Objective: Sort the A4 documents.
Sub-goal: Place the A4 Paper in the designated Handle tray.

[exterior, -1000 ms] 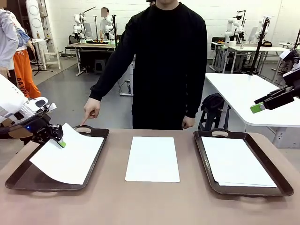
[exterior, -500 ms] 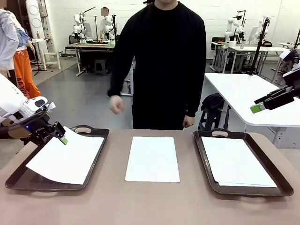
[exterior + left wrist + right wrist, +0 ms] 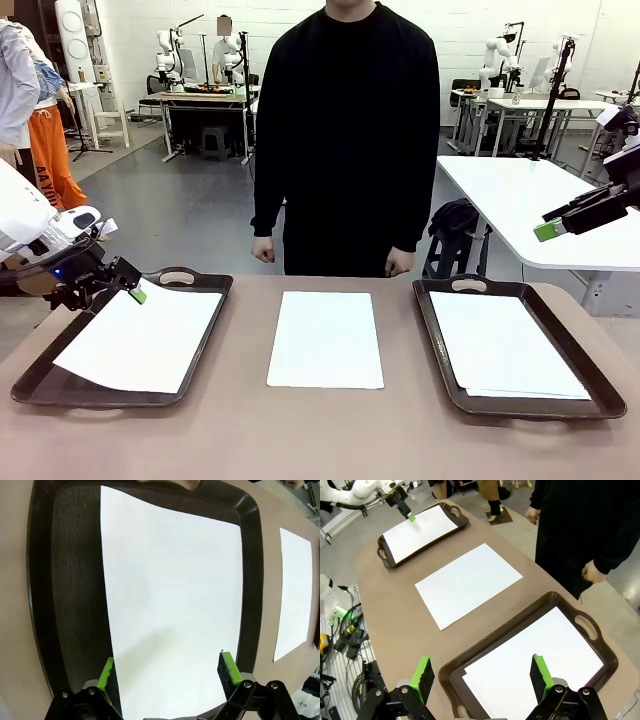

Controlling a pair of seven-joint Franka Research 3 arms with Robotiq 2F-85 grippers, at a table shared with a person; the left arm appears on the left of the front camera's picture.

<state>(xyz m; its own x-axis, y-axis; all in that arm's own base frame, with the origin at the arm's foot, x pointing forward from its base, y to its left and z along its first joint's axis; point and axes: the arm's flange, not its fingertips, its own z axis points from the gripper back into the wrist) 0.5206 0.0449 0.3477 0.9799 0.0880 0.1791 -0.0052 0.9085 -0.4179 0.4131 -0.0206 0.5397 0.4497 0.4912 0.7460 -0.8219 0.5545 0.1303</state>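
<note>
- Judged done so far: one sheet of paper point(image 3: 140, 340) lies in the left tray point(image 3: 30, 378) at the lower left of the front view, a little askew to the rim
- The left gripper point(image 3: 167, 670) hangs over the far left corner of that sheet; its fingers are spread wide with nothing clamped between them, and whether a pad touches the paper cannot be told
- Also judged done: the right tray point(image 3: 438, 345) at the lower right holds a stack of paper point(image 3: 505, 345), lying flat and roughly square to the rim
- Judged left to do: a loose sheet point(image 3: 326, 338) lies on the bare table point(image 3: 320, 440) at the centre of the frame, between the two trays and in neither; every sheet looks blank, so which tray it belongs in cannot be told
- The right gripper point(image 3: 482, 676) is up at the right edge of the front view, well apart from the table; its fingers are wide apart and empty
- The person point(image 3: 345, 130) stands at the top centre behind the far edge of the table, both hands down and empty
- Count: two trays, two grippers, one person at the table
- Paper: one sheet in the left tray, one on the table, and at least two in the right tray, shown by offset edges at its near end; the exact number there cannot be told
</note>
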